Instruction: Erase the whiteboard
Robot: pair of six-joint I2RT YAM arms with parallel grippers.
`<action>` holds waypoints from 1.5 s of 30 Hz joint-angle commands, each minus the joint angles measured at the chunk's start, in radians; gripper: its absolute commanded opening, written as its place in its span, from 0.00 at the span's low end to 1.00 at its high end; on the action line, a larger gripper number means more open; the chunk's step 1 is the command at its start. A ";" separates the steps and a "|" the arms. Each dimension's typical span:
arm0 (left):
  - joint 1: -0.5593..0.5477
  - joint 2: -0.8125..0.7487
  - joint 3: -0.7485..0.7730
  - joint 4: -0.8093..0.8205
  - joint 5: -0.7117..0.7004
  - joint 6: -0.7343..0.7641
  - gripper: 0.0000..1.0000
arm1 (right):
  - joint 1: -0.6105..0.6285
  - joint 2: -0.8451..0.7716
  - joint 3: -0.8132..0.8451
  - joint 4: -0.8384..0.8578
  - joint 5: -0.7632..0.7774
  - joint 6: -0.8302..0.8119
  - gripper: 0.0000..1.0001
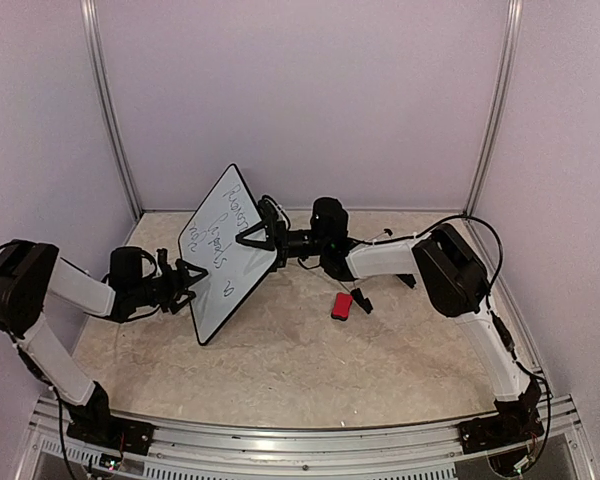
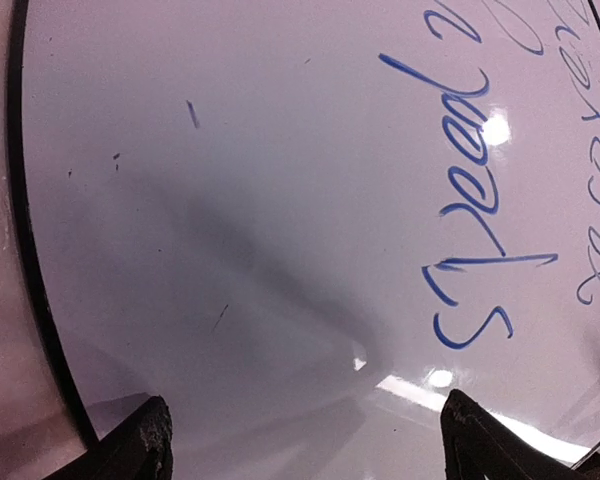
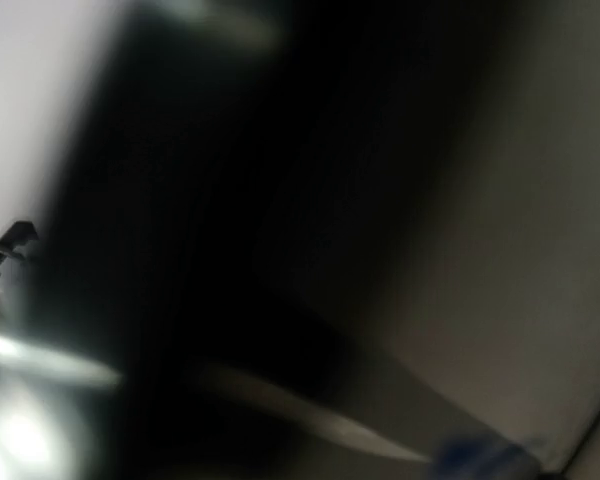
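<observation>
**Whiteboard.** The whiteboard (image 1: 225, 285) was noted tipped up steeply, not lying flat, at about 10 o'clock from the middle of the table (image 1: 310, 375). Whether its low corner rested on the table could not be told.

**Writing.** Several lines of handwriting (image 1: 217, 235) were seen across the upper half of the board. In the left wrist view the strokes were read as blue and unsmeared. The lower part was blank apart from one small handwritten mark and a few faint specks. Whether the rest of it had been wiped or never written on could not be judged.

**End effectors.**
- The left end effector (image 1: 187, 282) was recorded at 8 o'clock of the board, close against its face. Its fingers were spread wide and nothing was clasped between them.
- The right end effector (image 1: 257, 238) was recorded at 2 o'clock of the board, at its far edge. Its fingers were likewise splayed, and no grasp on the rim was made out.
- The board appeared to be propped between the two, though contact could not be confirmed.
- The right wrist view was dark and blurred, and nothing was taken from it.

**Eraser.** The red eraser (image 1: 342, 305) was seen lying on the table at 3 o'clock of the board, well apart from both end effectors.

**Progress (judged).** Erasing was judged not begun. The eraser was not in hand and every line of writing was left to wipe.
</observation>
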 commanded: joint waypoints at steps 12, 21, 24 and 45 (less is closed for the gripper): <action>-0.001 -0.021 -0.028 0.017 0.068 -0.002 0.88 | 0.001 -0.034 -0.006 -0.300 -0.010 -0.164 0.83; 0.001 -0.025 -0.032 0.014 0.060 -0.002 0.88 | -0.020 -0.112 0.056 -0.754 0.104 -0.405 0.70; 0.001 -0.027 -0.032 0.014 0.058 0.000 0.88 | -0.021 -0.125 0.047 -0.795 0.114 -0.419 0.60; 0.026 -0.308 -0.018 -0.083 0.029 -0.008 0.98 | -0.048 -0.179 0.010 -0.605 0.054 -0.271 0.00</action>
